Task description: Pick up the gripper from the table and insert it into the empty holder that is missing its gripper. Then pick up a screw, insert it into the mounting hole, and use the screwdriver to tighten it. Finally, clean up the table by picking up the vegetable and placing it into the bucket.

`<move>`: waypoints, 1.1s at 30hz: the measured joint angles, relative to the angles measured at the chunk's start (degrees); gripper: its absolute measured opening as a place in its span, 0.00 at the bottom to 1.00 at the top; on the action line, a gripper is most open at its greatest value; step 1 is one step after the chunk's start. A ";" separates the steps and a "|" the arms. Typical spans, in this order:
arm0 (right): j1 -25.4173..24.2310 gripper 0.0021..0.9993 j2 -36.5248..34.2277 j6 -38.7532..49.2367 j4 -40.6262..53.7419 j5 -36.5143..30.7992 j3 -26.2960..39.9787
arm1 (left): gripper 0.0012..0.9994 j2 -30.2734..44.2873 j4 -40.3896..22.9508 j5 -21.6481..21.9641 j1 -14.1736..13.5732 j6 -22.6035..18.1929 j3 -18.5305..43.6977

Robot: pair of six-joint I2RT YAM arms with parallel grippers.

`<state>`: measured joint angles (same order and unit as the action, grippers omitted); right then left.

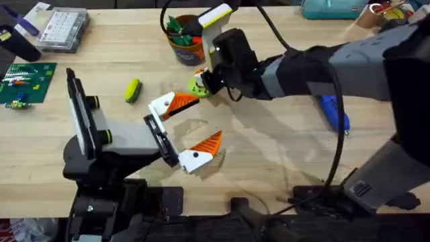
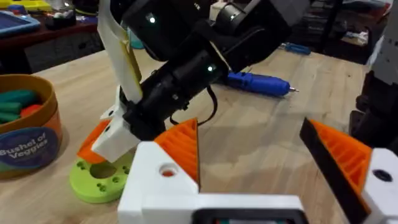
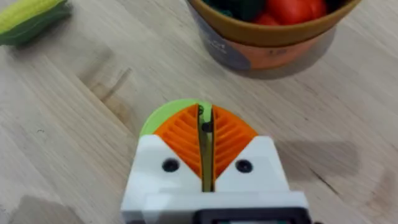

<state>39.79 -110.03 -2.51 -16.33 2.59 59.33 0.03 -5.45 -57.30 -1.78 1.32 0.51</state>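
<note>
right gripper (image 3: 205,146) reached across middle, pressed closed over lime-green ring (image 1: 197,85) | left gripper (image 1: 185,128) spread open, raised above surface (image 1: 282,148) | vegetable (image 1: 132,90) lying left of ring | bucket (image 1: 183,37) behind

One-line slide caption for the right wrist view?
Right hand shut over lime-green ring-shaped piece, below tan-brown round bucket.

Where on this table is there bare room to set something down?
Bare wood lies between the left gripper and the screwdriver, and between the parts box and the bucket. Crowded around the green ring under the right gripper.
</note>
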 joint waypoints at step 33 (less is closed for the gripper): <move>0.30 0.00 6.02 -0.06 0.04 0.03 0.02 | 0.99 0.00 0.00 0.00 0.00 0.00 0.00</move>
<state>40.09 -104.01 -2.57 -16.29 2.61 59.35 0.03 -5.45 -57.30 -1.78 1.32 0.51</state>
